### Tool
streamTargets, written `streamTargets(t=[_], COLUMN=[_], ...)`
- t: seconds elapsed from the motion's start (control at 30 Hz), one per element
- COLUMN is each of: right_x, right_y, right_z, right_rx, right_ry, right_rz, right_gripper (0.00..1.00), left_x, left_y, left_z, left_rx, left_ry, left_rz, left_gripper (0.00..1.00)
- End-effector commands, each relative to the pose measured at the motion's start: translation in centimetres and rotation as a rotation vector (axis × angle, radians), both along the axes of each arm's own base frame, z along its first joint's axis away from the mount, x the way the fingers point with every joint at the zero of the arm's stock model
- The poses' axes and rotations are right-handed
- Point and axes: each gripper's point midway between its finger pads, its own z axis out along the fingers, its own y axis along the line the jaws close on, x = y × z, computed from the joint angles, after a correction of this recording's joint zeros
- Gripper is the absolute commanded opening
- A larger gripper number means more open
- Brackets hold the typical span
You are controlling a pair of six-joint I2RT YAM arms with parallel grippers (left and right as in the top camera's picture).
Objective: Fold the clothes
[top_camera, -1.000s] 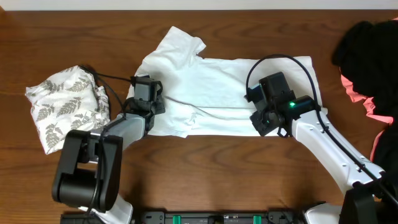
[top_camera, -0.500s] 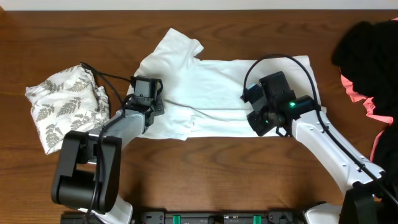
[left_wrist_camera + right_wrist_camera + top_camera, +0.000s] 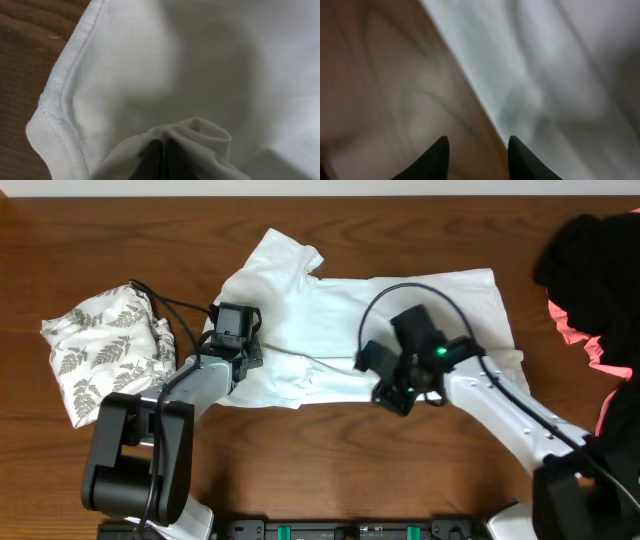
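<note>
The worktop [image 3: 330, 455] is dark, grained wood with a faint sheen. The white T-shirt [image 3: 330, 300] is soft, matt, creased cloth with a stitched hem [image 3: 52, 107]. The leaf-print garment [image 3: 100, 350] is matt cloth too.

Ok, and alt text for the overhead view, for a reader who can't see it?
A white T-shirt lies spread on a wooden table; the left gripper pinches its left edge, and the right gripper is open at its near hem. A bunched leaf-print garment sits at the left, a black garment and a coral-pink garment at the right edge.
</note>
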Motion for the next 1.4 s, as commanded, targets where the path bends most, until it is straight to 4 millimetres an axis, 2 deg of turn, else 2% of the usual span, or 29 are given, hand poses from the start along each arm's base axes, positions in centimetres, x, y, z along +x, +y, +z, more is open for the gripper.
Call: streamTargets(t=[0.0,0.07,0.2,0.3,0.63,0.83,0.97,1.37], right_x=[-2.1,-2.3,-0.7,0.0,0.8,3.5,4.4,7.4], right_y=[2.7,3.5,4.2,4.7,5.1,4.8,4.6,1.9], right_z=[-0.8,-1.5,-2.7,-3.2,-4.8,-5.1,-5.0,-5.1], right_rx=[0.056,0.050,0.032,0.047,0.046,0.027,0.019,-0.082], right_ry=[0.054,0.059,0.038,0.019,0.023,-0.028,-0.055,-0.161], right_rz=[0.110,0.118,0.026,0.020,-0.002,-0.182,-0.238,-0.472], right_gripper=[0.40,0.41,0.38,0.37,0.40,0.41,0.43,0.46], left_x=[-4.5,-4.5,-4.5,-4.5,-4.6,-4.7,-4.8,-4.8], left_y=[0.8,0.8,0.8,0.8,0.9,0.9,0.9,0.9], left_z=[-4.2,-4.2,-4.2,-4.2,-4.2,-4.3,-4.3,-4.3], left_rx=[0.019,0.013,0.012,0.012,0.012,0.014,0.014,0.014], left_ry=[0.177,0.175,0.175,0.175,0.178,0.185,0.186,0.186], left_rz=[0.010,0.024,0.027,0.027,0.027,0.027,0.027,0.027], left_gripper=[0.06,0.06,0.06,0.06,0.06,0.06,0.06,0.06])
